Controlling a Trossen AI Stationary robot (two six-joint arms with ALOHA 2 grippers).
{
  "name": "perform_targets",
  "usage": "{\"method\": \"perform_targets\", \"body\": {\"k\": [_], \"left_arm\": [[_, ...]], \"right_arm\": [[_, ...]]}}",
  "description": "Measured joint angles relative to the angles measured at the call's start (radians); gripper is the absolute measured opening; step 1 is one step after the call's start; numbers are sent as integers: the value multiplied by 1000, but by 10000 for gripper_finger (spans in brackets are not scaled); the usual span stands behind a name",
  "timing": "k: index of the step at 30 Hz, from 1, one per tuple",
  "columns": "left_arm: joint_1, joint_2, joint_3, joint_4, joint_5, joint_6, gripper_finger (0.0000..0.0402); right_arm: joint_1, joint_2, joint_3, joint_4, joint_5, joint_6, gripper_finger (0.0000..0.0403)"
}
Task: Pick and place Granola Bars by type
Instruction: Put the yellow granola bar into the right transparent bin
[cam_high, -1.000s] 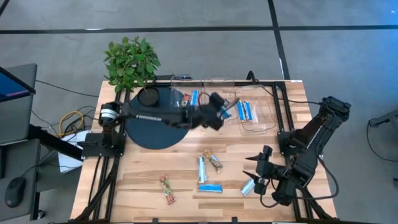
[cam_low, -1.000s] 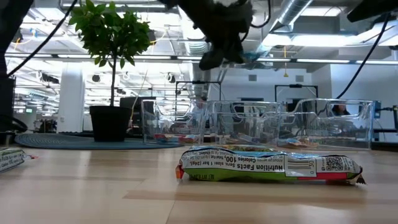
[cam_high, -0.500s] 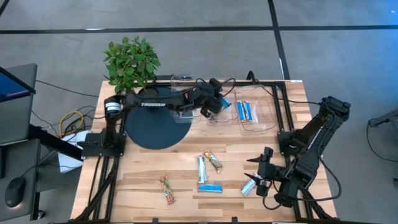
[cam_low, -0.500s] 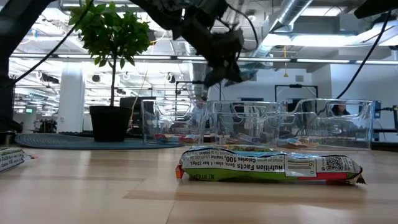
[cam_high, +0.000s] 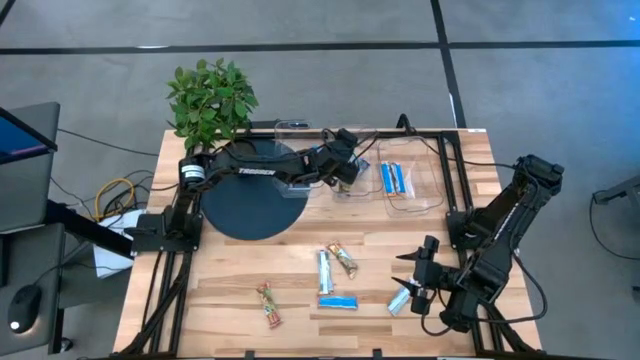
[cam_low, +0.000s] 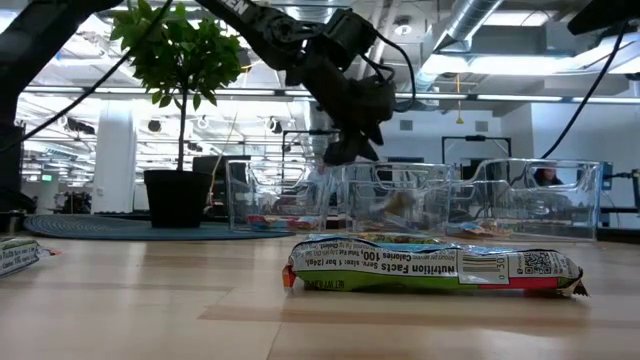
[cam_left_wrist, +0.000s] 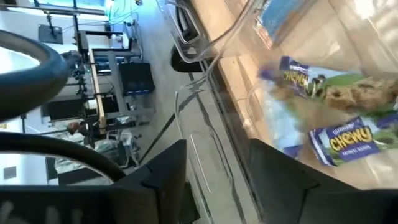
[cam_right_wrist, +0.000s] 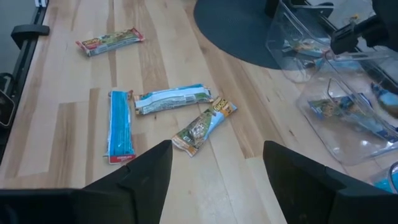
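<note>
My left gripper (cam_high: 345, 170) (cam_low: 340, 150) is open over the middle clear tub (cam_high: 357, 168), its fingers empty in the left wrist view (cam_left_wrist: 214, 180). Chewy bars (cam_left_wrist: 348, 140) lie on that tub's floor, and one blurred bar (cam_low: 400, 205) shows inside it. On the table lie a silvery-white bar (cam_high: 324, 270) (cam_right_wrist: 173, 98), a brown-orange bar (cam_high: 343, 258) (cam_right_wrist: 204, 126), a blue bar (cam_high: 338, 302) (cam_right_wrist: 121, 124) and a green-and-red bar (cam_high: 268, 302) (cam_right_wrist: 109, 41). My right gripper (cam_high: 408, 283) (cam_right_wrist: 214, 180) is open near the table's near right corner, beside another blue bar (cam_high: 400, 298).
Three clear tubs stand in a row at the far edge: the left tub (cam_high: 300, 160) holds bars and the right tub (cam_high: 410, 185) holds blue bars (cam_high: 395, 178). A potted plant (cam_high: 210, 100) stands on a dark round mat (cam_high: 245, 200) at far left. One bar (cam_low: 435, 268) fills the low view's foreground.
My left gripper has moved toward the far edge and down, from beside the tubs to just above the middle one. The pale bar that showed at its fingers is gone from them; a blurred bar now shows inside that tub. The right arm has kept still.
</note>
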Motion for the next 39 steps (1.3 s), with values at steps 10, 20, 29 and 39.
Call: {"method": "perform_targets", "body": {"k": [10,20,29,39], "left_arm": [[-72,-12,0,1,-191,53,208],[-265,-158,0,-344,-220,-281,209],[-482,-298,0,-800,70,-918,209],[-726,-301,-78,-875,27,-1194,209]], "right_arm": [[0,0,0,-1,0,0,244],[0,43,-2,-13,-2,43,244],[-14,149,-2,-9,-3,34,244],[-131,243,-2,272,-102,-238,244]]}}
